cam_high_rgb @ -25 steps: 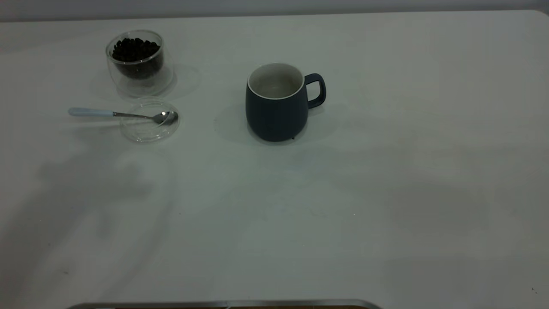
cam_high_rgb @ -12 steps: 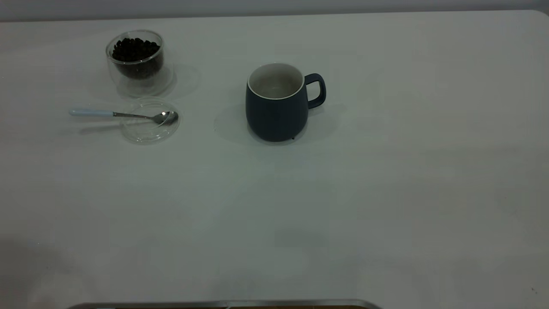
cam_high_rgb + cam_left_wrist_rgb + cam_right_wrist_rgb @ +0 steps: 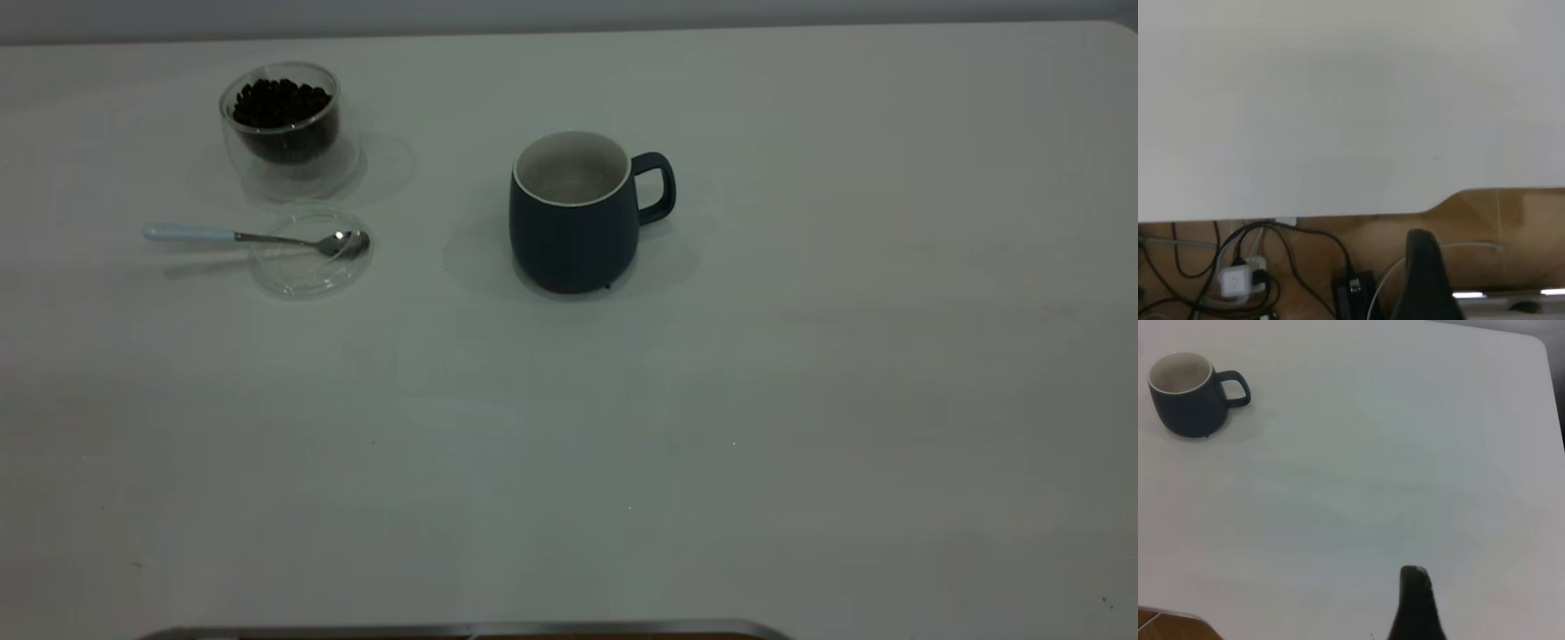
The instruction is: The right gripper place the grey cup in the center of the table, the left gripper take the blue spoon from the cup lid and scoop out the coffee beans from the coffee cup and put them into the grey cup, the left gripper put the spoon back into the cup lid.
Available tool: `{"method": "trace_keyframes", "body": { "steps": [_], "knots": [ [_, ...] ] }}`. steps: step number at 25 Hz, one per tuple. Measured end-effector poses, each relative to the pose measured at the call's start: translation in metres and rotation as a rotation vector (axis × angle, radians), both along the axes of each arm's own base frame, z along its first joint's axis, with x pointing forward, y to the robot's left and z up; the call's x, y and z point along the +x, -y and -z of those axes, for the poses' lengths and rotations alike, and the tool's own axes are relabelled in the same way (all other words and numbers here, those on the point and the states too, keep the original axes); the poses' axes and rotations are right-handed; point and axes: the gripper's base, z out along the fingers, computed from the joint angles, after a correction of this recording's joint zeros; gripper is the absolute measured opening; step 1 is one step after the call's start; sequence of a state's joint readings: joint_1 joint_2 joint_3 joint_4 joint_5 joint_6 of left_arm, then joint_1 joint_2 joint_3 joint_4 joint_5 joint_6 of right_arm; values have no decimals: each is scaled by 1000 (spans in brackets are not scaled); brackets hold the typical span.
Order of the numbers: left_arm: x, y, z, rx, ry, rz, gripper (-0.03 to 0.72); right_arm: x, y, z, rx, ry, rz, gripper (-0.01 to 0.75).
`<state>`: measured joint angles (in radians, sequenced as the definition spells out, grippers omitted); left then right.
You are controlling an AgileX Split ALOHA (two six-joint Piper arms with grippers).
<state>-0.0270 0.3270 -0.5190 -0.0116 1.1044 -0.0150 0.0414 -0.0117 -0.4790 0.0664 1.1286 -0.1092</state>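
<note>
The grey cup (image 3: 573, 222) stands upright near the middle of the white table (image 3: 800, 400), handle to the right; it also shows far off in the right wrist view, grey cup (image 3: 1188, 397). At the back left the glass coffee cup (image 3: 289, 133) holds coffee beans (image 3: 280, 102). In front of it lies the cup lid (image 3: 307, 267), with the blue spoon (image 3: 191, 233) resting its bowl in the lid and its handle pointing left. Neither arm appears in the exterior view. Only a black tip of the left gripper (image 3: 1421, 280) shows, past the table's edge. The right gripper (image 3: 1415, 607) hangs over bare table, far from the cup.
Beyond the table edge (image 3: 1338, 217) in the left wrist view lies a wooden floor with black cables (image 3: 1305, 253) and a white plug block (image 3: 1238, 280). A metal rim (image 3: 462, 629) runs along the near edge in the exterior view.
A dark arm-shaped shadow over the table's front left has faded away. The cups, lid and spoon have not moved.
</note>
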Motion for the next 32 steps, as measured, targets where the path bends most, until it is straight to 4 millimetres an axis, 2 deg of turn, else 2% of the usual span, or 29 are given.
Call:
{"method": "trace_keyframes", "body": {
  "steps": [6, 12, 32],
  "knots": [
    [-30, -1, 1, -4, 184, -2, 590, 0, 0, 0, 0, 0, 0, 590],
    [-47, -1, 8, 6, 276, 11, 590, 0, 0, 0, 0, 0, 0, 590],
    [-48, -1, 8, 10, 286, 15, 590, 0, 0, 0, 0, 0, 0, 590]
  ]
}}
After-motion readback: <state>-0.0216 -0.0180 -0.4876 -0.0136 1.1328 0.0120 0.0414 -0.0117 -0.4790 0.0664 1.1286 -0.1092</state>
